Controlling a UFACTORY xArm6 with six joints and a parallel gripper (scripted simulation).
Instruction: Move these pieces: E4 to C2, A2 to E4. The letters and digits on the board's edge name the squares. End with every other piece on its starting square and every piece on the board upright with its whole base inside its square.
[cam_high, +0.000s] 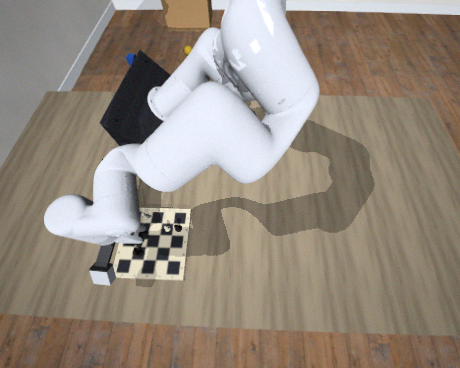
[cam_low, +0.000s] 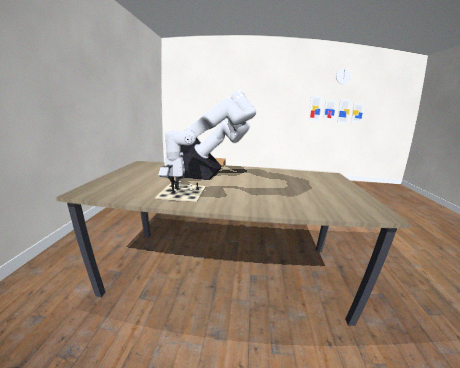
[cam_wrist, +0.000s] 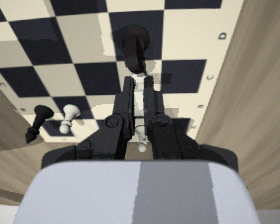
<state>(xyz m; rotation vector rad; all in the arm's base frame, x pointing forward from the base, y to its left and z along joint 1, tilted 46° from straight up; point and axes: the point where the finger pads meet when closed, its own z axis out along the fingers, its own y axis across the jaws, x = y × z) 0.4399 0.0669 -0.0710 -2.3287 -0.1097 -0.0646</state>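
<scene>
The table (cam_low: 280, 202) carries my black base (cam_high: 131, 102) at its far left part and, nearer the front edge, the board (cam_high: 131, 270), with my shadow lying across the wood to the right of it. My arm (cam_high: 210, 125) folds down from the base and bends over the board's left side, hiding several of its squares from above. From the wrist, my pincer (cam_wrist: 139, 94) points down at the board, its two dark fingers drawn nearly together and clamped on a white piece (cam_wrist: 139, 100), which shows as a pale sliver between them with its end poking out toward the camera. Just past the fingertips a dark rounded shape (cam_wrist: 134, 47) lies over a dark square; I cannot tell whether it is a separate black piece or shadow. The edge letters B, C and D run down the board's right margin in the wrist view, and the fingertips sit about level with C. At the board's near left corner in that view stand a black piece (cam_wrist: 38, 121) and a white pawn (cam_wrist: 69, 117), side by side and close together, both upright.
</scene>
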